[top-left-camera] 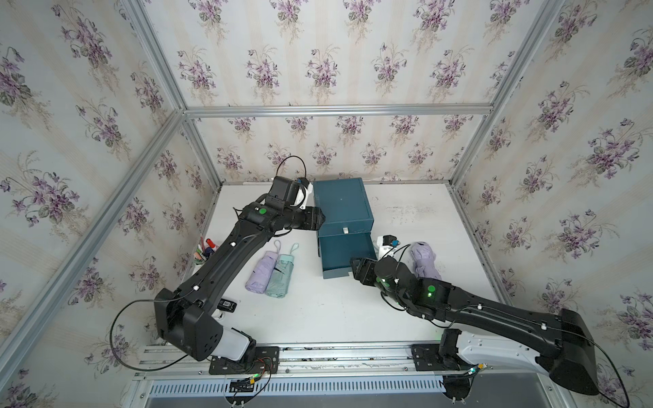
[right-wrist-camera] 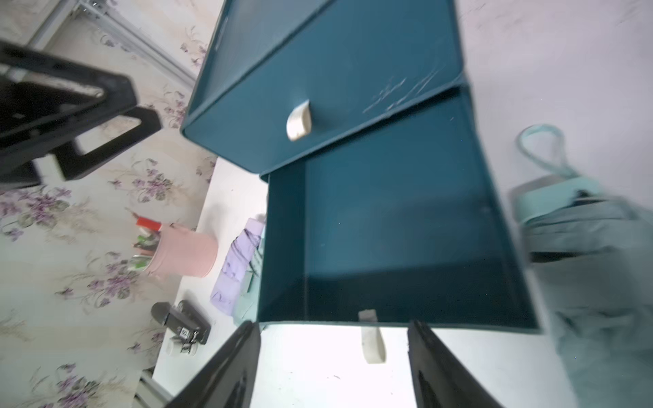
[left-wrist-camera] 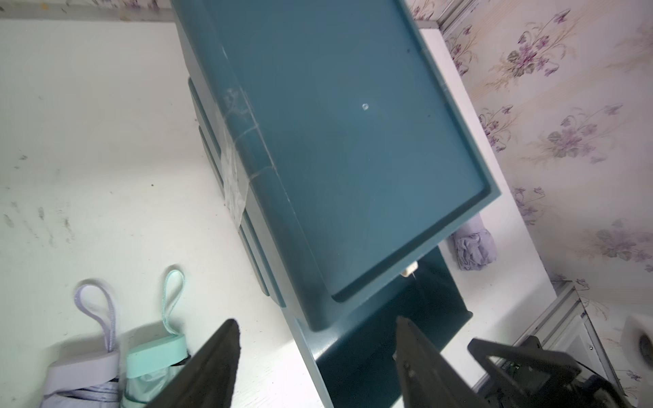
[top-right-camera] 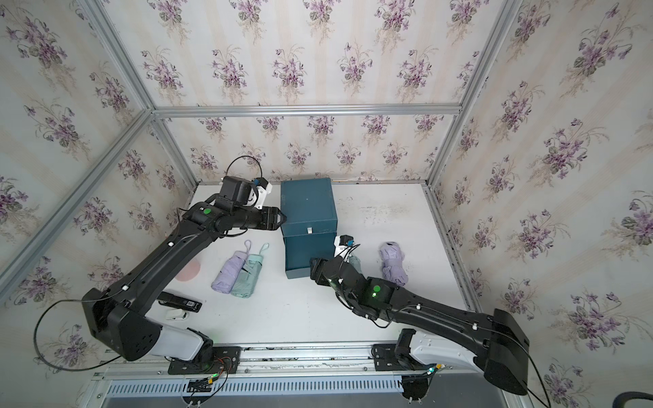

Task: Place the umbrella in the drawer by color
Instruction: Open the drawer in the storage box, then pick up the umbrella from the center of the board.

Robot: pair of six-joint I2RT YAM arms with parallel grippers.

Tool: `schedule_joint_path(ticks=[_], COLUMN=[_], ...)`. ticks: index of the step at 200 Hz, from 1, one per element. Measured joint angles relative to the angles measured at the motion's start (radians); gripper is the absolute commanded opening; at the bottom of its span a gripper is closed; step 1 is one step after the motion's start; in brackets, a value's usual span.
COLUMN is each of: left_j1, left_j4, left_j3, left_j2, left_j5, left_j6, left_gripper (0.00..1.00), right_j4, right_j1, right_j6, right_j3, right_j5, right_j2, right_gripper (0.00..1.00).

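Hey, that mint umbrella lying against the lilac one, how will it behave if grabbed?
The mint umbrella has wrinkled fabric, so it probably squashes and may slip when gripped. Flattish and touching the lilac umbrella, it likely won't roll. Its cord loop should dangle.

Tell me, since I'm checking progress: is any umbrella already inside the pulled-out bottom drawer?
No, the right wrist view shows the bottom drawer open with only its bare blue floor inside.

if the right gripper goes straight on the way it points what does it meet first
Probably the white pull tab of the open lower drawer, lying just ahead of the right gripper; depth is unclear.
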Motion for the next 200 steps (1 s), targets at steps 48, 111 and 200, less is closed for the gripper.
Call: schedule_joint_path(ticks=[48,111,200], left_j1=[0.0,-0.005,-0.006], left_j4=[-0.01,0.076,0.13], left_j3=[-0.024,-0.38,-0.678], left_j2=[-0.176,-0.472,-0.69], left_j5=[0.016,0.188,0.249], left_j6=[0.002,-0.077,-0.183], left_gripper=[0.75,0.75,0.75], right_j4=[-0.226,-0.151,-0.043], right_j1=[-0.372,-0.628,-0.63], right_j6=[-0.156,-0.33,-0.353], right_j3=[-0.021,-0.186,-0.263], right_j5=[-0.16,-0.567,-0.625], right_j2=[-0.082,0.06,0.125], right_gripper=[0.82,0.83,0.53])
